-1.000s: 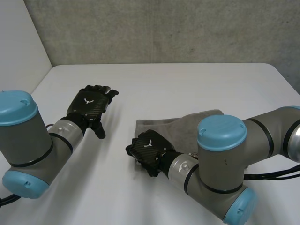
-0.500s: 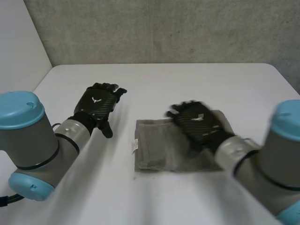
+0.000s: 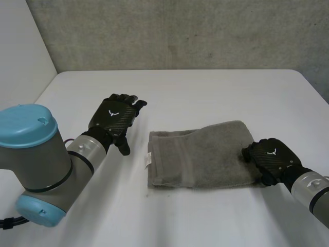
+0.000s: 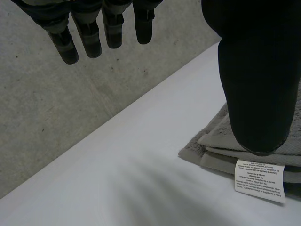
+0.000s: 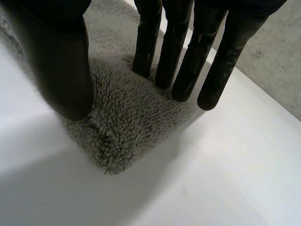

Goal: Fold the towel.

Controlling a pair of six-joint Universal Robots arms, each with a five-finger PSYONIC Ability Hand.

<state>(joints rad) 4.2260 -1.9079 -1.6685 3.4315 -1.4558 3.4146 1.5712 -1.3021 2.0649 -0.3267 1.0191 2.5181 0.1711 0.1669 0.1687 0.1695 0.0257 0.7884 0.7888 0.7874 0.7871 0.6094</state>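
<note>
- Right hand [image 3: 270, 157] has swung off the middle of the towel [image 3: 205, 154], where it was half a second ago, and now sits at the towel's far end, right at the near corner.
- Its fingers [image 5: 186, 70] are straight and apart, tips resting on the pile just inside that corner. The thumb is down at the towel's edge, well clear of the fingers, so nothing is pinched.
- Left hand [image 3: 114, 116] has crept a bit closer too. It hovers just beside the towel's other end without touching, fingers [image 4: 87, 40] spread and relaxed, holding nothing.
- Towel is grey, folded into layers and lying flat between the two hands. Its stacked edges face the left hand, with a white label [image 4: 260, 180] sticking out near that hand's thumb.
- Open room: bare white counter [image 3: 205, 92] runs all round the towel, with plenty beyond both hands' fingertips and a strip past the corner under the right hand.
- Nothing else sits on the counter near either hand.
- Rough grey concrete wall [image 3: 180, 31] stands behind the counter's back edge, well beyond the fingertips.
</note>
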